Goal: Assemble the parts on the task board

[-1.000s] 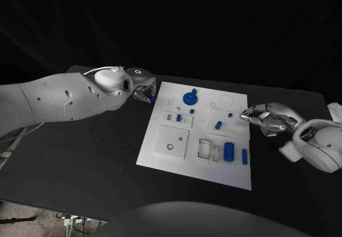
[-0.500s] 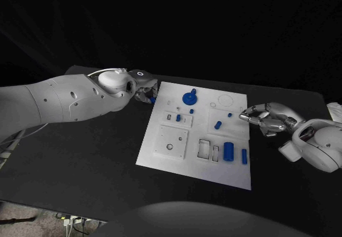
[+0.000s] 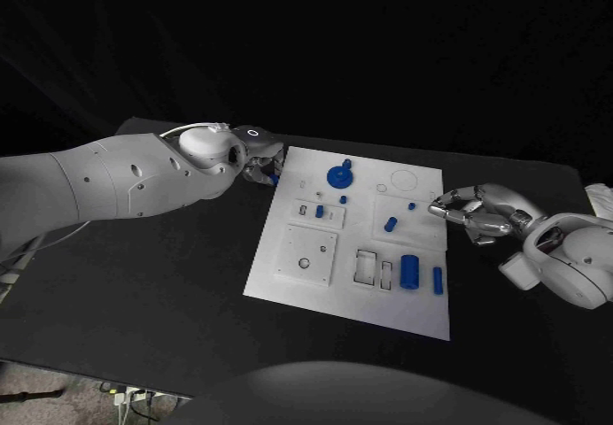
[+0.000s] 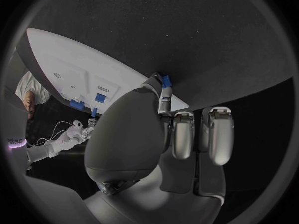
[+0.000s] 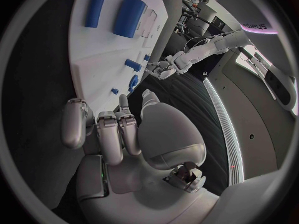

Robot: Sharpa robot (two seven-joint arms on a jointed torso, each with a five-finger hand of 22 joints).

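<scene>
Left hand (image 3: pixel 262 166) pinches a small blue part (image 4: pixel 165 80) at the task board (image 3: pixel 300 266) edge. Right hand (image 3: pixel 476 215), fingers curled on nothing, hovers beside. A loose pinch could drop the part onto the surface.

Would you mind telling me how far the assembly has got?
Early on. The left hand pinches a small blue part at the board edge. The right hand holds nothing. Loose parts like the big cylinder and rod still lie unplaced.

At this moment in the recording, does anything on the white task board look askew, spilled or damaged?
Nothing stands out. The white task board lies flat on the black table with the small blue parts resting on it. The left hand pinches a small blue piece at the board's edge; the right hand hovers beside it.
</scene>
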